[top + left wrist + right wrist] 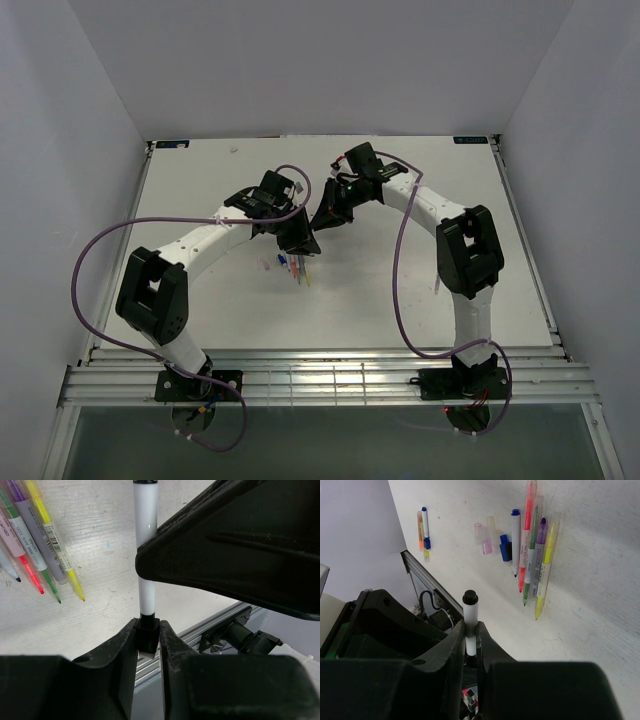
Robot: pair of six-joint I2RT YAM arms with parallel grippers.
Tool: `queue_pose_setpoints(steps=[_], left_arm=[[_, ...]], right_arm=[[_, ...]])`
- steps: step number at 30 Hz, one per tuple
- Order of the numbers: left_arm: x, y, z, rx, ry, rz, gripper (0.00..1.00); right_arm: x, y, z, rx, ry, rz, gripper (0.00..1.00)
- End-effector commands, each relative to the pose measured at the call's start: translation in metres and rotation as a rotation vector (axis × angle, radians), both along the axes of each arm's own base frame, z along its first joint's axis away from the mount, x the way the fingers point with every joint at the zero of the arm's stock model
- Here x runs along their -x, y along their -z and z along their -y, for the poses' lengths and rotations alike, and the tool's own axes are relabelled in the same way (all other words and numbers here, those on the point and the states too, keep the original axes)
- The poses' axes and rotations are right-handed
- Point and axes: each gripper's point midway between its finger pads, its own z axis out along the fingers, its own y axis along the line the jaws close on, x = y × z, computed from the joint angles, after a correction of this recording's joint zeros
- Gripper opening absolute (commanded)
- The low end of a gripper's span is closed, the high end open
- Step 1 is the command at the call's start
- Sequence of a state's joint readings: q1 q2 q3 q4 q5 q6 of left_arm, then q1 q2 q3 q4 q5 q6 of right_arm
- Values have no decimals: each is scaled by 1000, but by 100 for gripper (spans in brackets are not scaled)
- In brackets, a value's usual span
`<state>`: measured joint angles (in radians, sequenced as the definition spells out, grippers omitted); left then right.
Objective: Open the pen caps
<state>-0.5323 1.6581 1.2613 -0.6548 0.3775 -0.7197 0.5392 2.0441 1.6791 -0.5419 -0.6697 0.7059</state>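
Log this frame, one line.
phase: cap pull | left gripper: shut on black cap | right gripper: shut on white pen | cap: not yet off | table: uncapped pens, loose caps

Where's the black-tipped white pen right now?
The white pen is held between both grippers: left gripper clamps its black end, right gripper its barrel, near the laid-out pens.
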Motion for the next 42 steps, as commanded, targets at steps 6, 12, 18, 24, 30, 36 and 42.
queue_pose_setpoints(steps=[6,12,18,24,30,36,42], left_arm=[[-6,-19,1,6,14,61,16],[0,-16,-2,-2,22,50,0],[8,-20,-5,9,28,58,0],[25,-28,0,62,58,108,0],[45,-22,-5,78,65,100,0],[52,-19,-12,73,60,109,0],[63,-13,-12,104,71,82,0]], right_arm=[[5,-12,-10,-61,-26,-10,8],[-4,-17,-15,-78,-19,-7,8],[-27,-17,-12,-89,20,-9,8],[-80,-26,4,-121,118,8,8],[-118,-34,17,-144,176,30,8],[-106,-16,29,-79,164,42,8],[-116,-10,45,-48,188,81,8]])
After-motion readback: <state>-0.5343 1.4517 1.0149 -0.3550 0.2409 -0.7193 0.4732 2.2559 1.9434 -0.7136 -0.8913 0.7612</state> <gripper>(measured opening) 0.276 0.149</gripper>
